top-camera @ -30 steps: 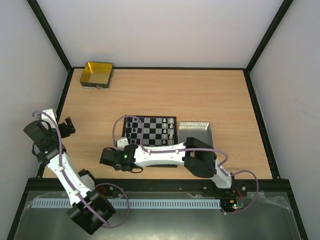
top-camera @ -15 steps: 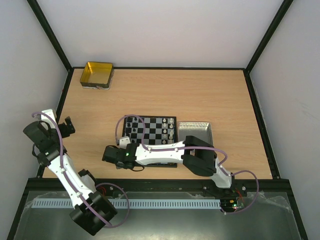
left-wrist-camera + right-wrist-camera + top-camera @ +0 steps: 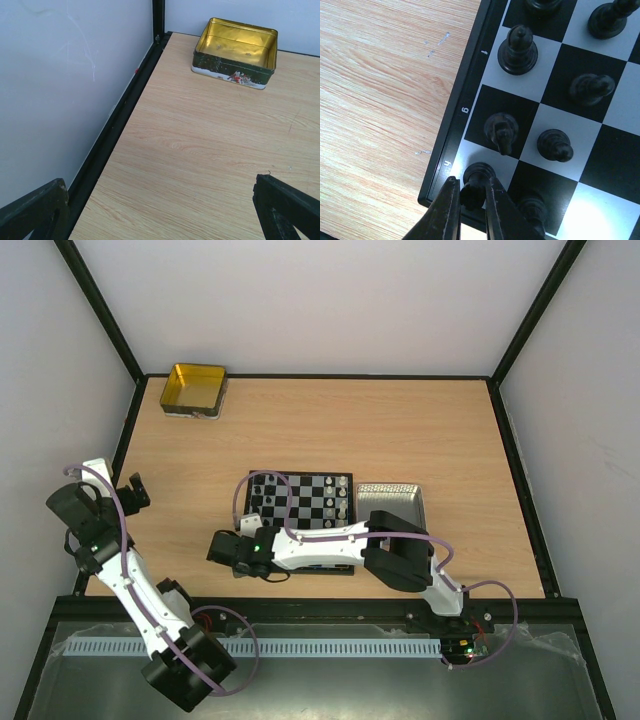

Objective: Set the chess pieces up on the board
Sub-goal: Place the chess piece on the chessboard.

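The board (image 3: 451, 150) fills the right wrist view, showing its corner by the letter h. My right gripper (image 3: 470, 181) is shut on a black rook (image 3: 479, 171) whose base rests on the white corner square. A black knight (image 3: 502, 131) and a black bishop (image 3: 518, 47) stand on the edge squares beyond it, with black pawns (image 3: 555, 145) one file in. In the top view the right gripper (image 3: 228, 550) is at the board's (image 3: 300, 474) near left corner. My left gripper (image 3: 162, 215) is open and empty over bare table at the far left (image 3: 132, 490).
A gold-yellow tin (image 3: 193, 390) stands at the far left corner, also in the left wrist view (image 3: 235, 50). A grey metal tray (image 3: 390, 502) lies right of the board. A black frame rail (image 3: 120, 115) and white wall run along the table's left edge.
My right gripper has shifted slightly right, toward the board's near left corner. The left arm has not moved.
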Robot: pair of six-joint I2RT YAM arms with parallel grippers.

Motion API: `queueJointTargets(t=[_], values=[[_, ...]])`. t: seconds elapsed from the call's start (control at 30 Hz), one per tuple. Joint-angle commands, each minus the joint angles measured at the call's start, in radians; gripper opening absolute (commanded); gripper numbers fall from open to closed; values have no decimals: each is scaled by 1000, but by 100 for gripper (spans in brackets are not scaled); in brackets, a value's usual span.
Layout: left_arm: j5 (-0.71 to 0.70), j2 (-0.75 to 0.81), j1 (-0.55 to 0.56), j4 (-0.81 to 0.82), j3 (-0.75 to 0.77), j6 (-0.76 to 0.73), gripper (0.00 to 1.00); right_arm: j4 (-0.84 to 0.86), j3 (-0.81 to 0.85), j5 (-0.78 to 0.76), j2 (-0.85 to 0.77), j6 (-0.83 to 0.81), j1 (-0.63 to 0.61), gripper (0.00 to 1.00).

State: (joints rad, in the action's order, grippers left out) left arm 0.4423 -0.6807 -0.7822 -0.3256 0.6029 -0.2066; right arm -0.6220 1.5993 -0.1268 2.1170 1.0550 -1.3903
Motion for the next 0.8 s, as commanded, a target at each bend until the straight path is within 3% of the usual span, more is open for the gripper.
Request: queueJointTargets(t=[0.0, 0.3, 0.77], values=[[13, 14, -10, 2, -6, -11, 99, 12, -13, -1, -13, 3, 8, 11], [16, 14, -10, 0, -6, -14, 99, 12, -13, 3, -14, 6, 8, 18], [24, 18, -10, 0, -12, -19, 99, -21, 14, -18, -35, 5, 8, 19]])
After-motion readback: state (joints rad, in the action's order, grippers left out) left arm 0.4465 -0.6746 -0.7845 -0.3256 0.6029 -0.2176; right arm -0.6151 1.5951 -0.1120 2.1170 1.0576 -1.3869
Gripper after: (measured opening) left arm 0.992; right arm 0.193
